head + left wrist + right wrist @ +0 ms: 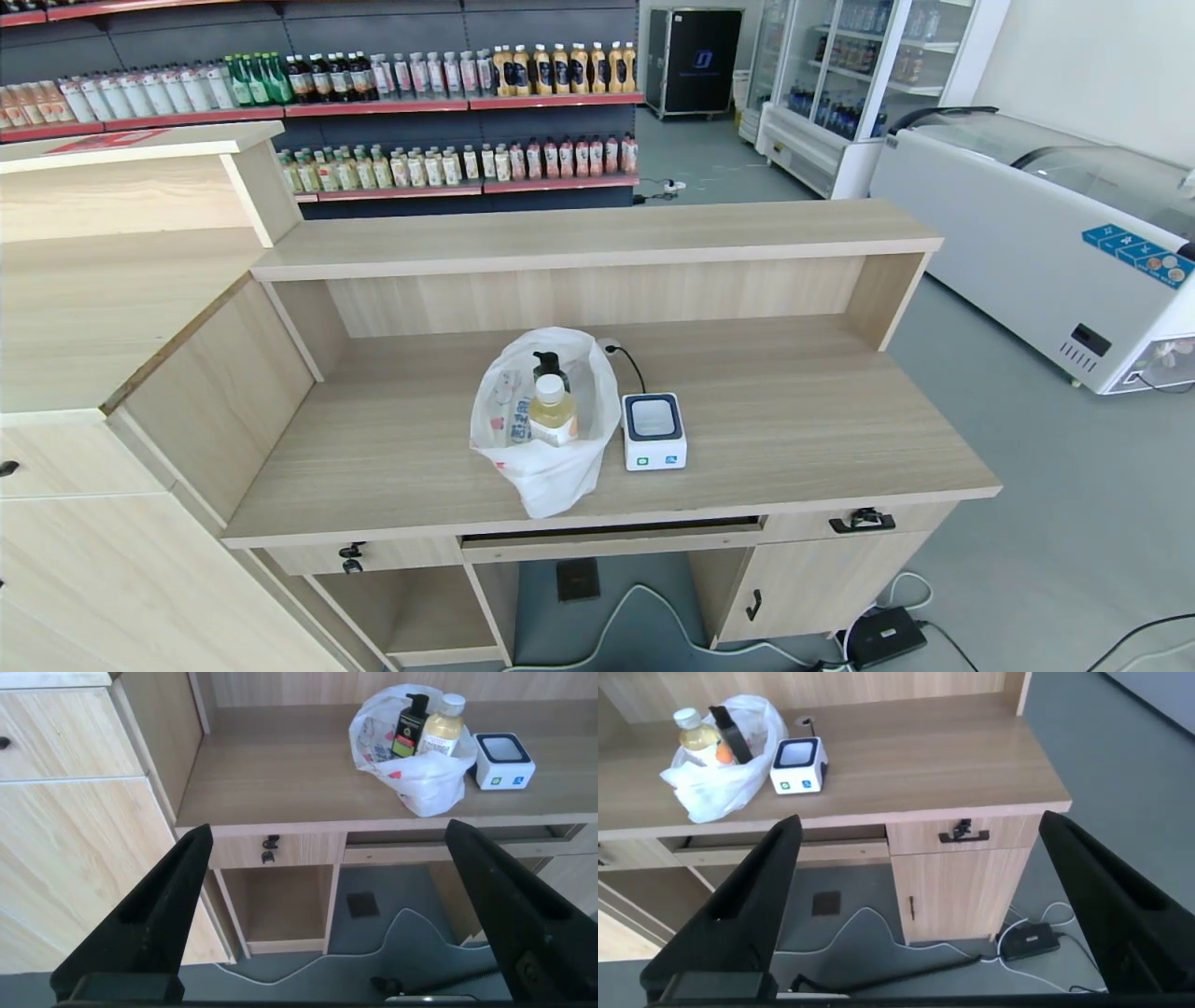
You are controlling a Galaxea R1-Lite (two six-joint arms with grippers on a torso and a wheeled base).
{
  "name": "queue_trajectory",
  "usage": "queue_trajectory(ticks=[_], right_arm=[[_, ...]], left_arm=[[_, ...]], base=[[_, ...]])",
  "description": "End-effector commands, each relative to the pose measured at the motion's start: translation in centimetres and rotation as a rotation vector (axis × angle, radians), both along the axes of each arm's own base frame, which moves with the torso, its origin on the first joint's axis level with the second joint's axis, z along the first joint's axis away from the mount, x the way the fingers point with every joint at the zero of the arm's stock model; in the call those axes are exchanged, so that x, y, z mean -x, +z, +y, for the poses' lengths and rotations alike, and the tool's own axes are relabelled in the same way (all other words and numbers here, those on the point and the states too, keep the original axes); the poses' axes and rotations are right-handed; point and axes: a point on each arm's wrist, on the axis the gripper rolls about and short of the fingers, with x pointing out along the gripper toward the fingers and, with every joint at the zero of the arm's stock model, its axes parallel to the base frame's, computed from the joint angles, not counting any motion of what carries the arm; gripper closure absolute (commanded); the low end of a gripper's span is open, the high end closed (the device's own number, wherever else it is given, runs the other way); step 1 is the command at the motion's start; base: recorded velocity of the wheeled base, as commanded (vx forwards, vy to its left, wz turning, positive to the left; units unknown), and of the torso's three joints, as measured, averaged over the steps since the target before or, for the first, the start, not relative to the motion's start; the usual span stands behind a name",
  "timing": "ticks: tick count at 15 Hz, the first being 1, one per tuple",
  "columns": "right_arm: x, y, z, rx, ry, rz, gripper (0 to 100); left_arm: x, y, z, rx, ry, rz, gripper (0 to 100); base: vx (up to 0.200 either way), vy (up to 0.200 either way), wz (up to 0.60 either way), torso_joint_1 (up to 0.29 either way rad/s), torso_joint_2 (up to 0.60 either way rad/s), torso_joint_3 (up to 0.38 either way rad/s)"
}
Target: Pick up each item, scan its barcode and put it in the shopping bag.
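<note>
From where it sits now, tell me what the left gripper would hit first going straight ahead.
Likely the raised shelf or back panel at the rear of the counter. The open left gripper points nearly level, above the counter's front edge, though depth is unclear.

Left gripper (327,833): jaws spread wide, empty. Its two dark fingers (149,924) are long and flat, pointing forward away from wrist, tips well apart, touching nothing. Tips about level, neither ahead of its partner.

Right gripper (920,823): same pose. Jaws wide apart, empty. Dark fingers (738,915) point forward and somewhat down from wrist, tips well apart, about level with each other, touching nothing.
</note>
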Motion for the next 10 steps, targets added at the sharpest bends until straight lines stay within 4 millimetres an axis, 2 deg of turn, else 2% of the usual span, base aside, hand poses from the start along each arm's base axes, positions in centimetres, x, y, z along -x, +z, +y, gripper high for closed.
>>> queue_trajectory(ticks=[1,10], right_arm=[[0.10,-0.04,-0.01,-0.001,-0.001,-0.013,0],[0.10,-0.04,-0.01,0.000,0.001,-0.013,0]], left_arm=[[0.00,0.00,0.00,0.000,0.000,0.000,0],[0.00,0.00,0.00,0.000,0.000,0.000,0]], base=[[0.000,0.000,0.00,0.000,0.00,0.000],[0.000,0.000,0.00,0.000,0.00,0.000]])
